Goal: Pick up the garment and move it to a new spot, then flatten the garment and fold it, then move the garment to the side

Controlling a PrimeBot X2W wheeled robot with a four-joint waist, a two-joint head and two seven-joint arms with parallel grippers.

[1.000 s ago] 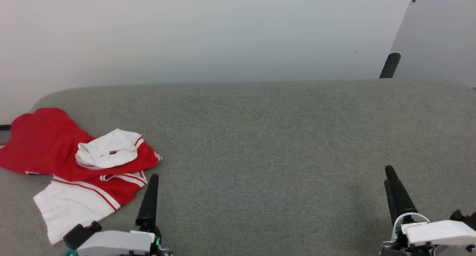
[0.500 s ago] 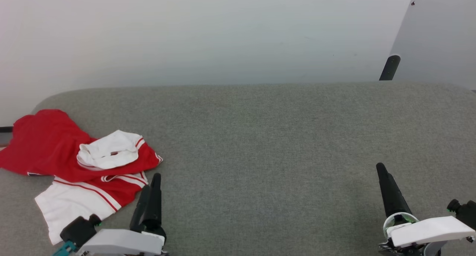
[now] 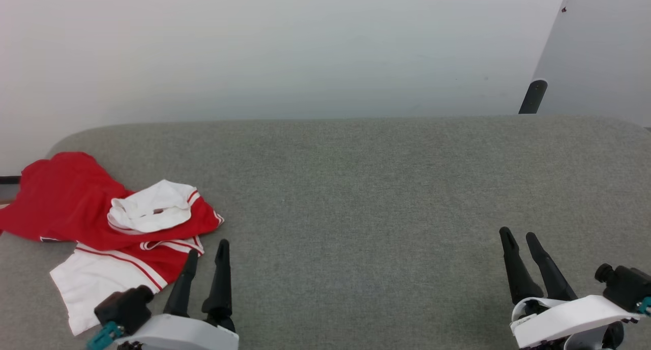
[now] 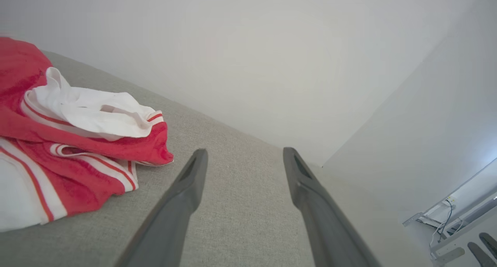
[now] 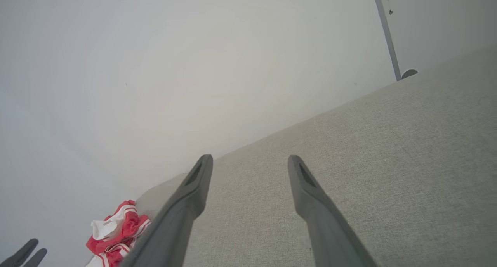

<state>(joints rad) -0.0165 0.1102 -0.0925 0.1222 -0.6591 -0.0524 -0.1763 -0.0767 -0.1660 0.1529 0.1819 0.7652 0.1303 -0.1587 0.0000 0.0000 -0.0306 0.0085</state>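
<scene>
The left gripper (image 3: pixel 207 249), fingers parted and empty, hovers just beside the garment (image 3: pixel 71 202), which is crumpled at the left end of the grey cushion (image 3: pixel 356 187), with the right gripper (image 3: pixel 518 234) likewise parted, empty and well apart; the cloth looks soft and light, best pinched at a raised striped fold.

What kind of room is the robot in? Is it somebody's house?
Probably a plain indoor test room rather than a lived-in home: there is a bare white wall, a wide grey fabric-covered surface, and a crumpled red-and-white jersey lying on it at the robot's left.
</scene>
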